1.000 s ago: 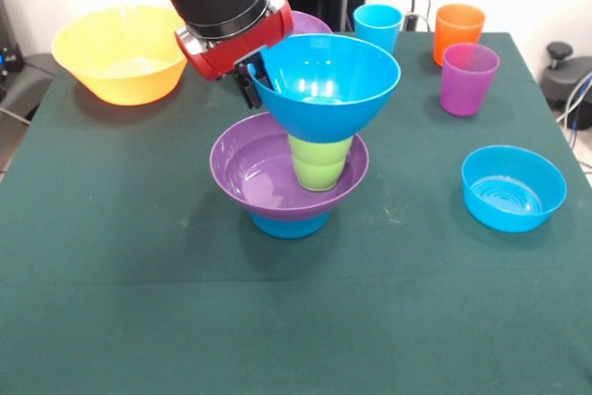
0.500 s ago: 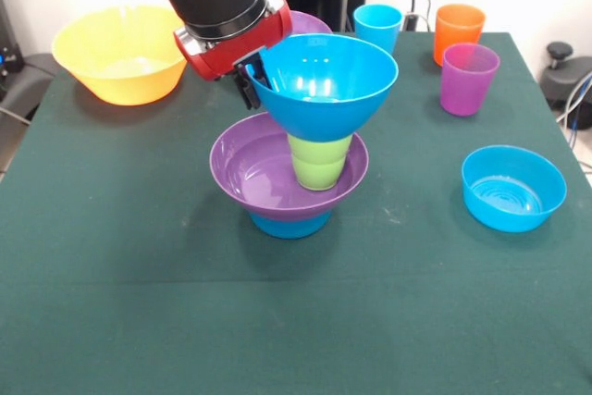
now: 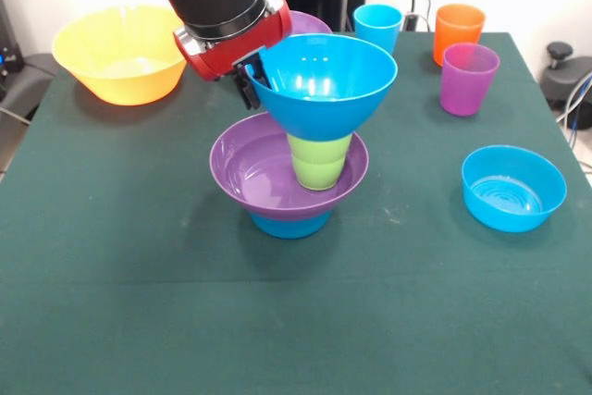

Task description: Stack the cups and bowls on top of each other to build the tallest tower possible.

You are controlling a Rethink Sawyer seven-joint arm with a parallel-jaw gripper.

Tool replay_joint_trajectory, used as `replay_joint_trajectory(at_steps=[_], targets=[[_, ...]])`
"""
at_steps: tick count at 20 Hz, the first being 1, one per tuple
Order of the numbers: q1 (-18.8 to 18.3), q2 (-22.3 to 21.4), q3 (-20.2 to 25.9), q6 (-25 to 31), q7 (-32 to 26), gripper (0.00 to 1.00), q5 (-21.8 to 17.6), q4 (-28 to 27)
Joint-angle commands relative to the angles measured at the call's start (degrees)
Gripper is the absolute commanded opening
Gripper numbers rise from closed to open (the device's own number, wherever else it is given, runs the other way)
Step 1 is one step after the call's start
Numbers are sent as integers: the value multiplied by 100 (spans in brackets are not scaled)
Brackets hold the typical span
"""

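The fingers (image 3: pixel 252 80) were clamped on the left rim of the large blue bowl (image 3: pixel 324 80), which sat directly over the lime green cup (image 3: pixel 320 162); whether it rested on the cup's mouth could not be told. That cup stood in the wide purple bowl (image 3: pixel 250 168), atop a small blue bowl (image 3: pixel 289 224) on the surface (image 3: pixel 139 284). Release looked due, hinging on that centring.

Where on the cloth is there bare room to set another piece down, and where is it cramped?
Free: the whole near strip in front of the tower, and the left side below the yellow bowl. A smaller gap lies between the tower and the small blue bowl. Crowded: the far right corner with light blue cup, orange cup and purple cup.
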Motion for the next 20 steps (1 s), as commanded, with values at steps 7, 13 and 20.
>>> replay_joint_trajectory(at_steps=[7,13,20], targets=[[292,88,-379,470,-1667,0,-449,-272],[322,78,-401,497,-1677,100,-486,-287],[318,64,-397,502,-1696,100,-475,-268]])
